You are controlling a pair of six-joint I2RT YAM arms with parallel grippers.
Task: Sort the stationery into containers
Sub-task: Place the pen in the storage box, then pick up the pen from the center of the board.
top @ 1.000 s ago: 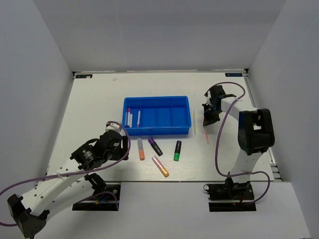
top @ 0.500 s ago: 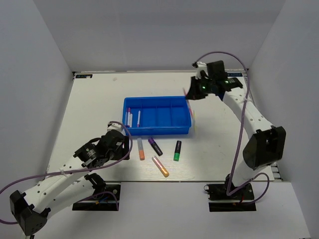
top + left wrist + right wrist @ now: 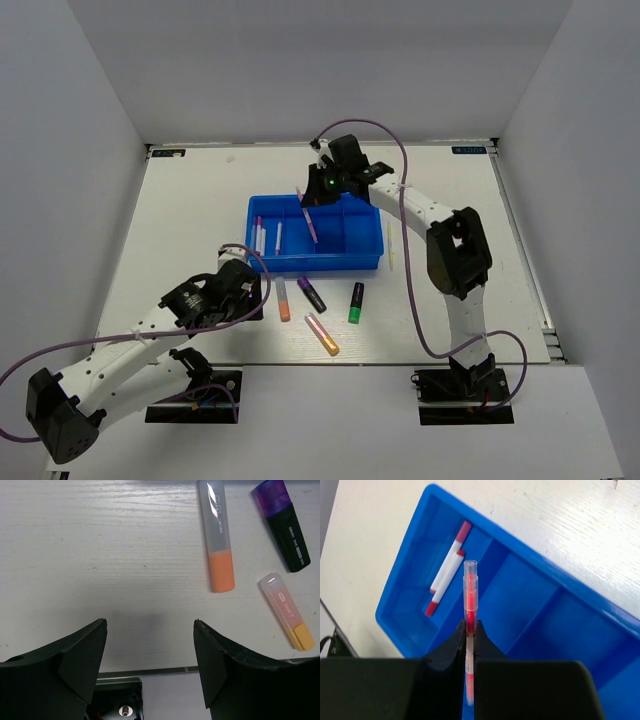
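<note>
Right fingers point(image 3: 461, 642) shifted over tray point(image 3: 315, 266), pinching pen point(image 3: 470, 587)

In the left wrist view, the orange highlighter point(image 3: 216, 535) carries dark print along its clear cap that looks like "uaneo", with smaller lettering too fine to read. The purple and black highlighter point(image 3: 283, 524) bears the same "uaneo" mark in white on its black barrel. Print on the pink and orange highlighter point(image 3: 287, 611) and on the stickers point(image 3: 170, 153) at the table's far corners is illegible.
</note>
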